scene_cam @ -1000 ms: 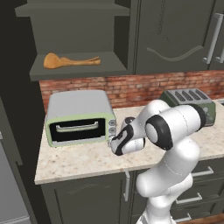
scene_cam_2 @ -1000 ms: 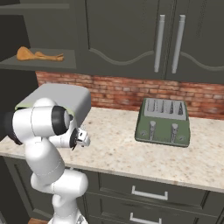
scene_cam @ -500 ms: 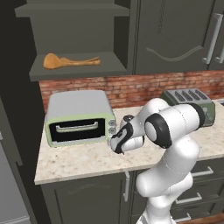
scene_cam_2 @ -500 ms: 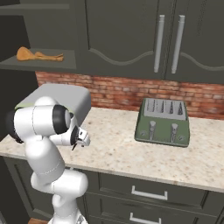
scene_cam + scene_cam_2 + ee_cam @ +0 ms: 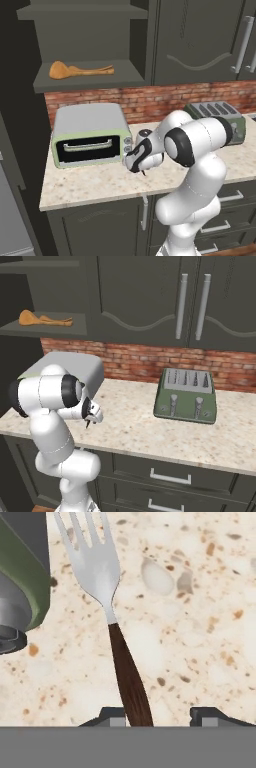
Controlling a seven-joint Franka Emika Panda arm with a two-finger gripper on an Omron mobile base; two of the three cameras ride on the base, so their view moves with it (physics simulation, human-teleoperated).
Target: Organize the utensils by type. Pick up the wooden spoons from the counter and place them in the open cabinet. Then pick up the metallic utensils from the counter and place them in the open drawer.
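A fork (image 5: 95, 562) with a silver head and a dark brown handle lies on the beige speckled counter (image 5: 100, 182) beside the toaster oven. My gripper (image 5: 160, 717) points down over the handle's end. The handle sits between the jaws, against the left fingertip (image 5: 112, 717), with a gap to the right one. From the base the gripper (image 5: 141, 171) (image 5: 89, 422) hangs low over the counter's front part. The orange-brown wooden spoons (image 5: 80, 70) (image 5: 42, 319) rest on the shelf of the open cabinet (image 5: 90, 82). The drawers are in view.
A green-and-silver toaster oven (image 5: 90, 132) (image 5: 75, 368) stands just left of the hand, its corner (image 5: 20, 572) close to the fork's tines. A green toaster (image 5: 215, 117) (image 5: 186, 395) sits to the right by the brick wall. Closed drawers run below the counter.
The hand has risen slightly from the counter. The arm and base have otherwise stayed put.
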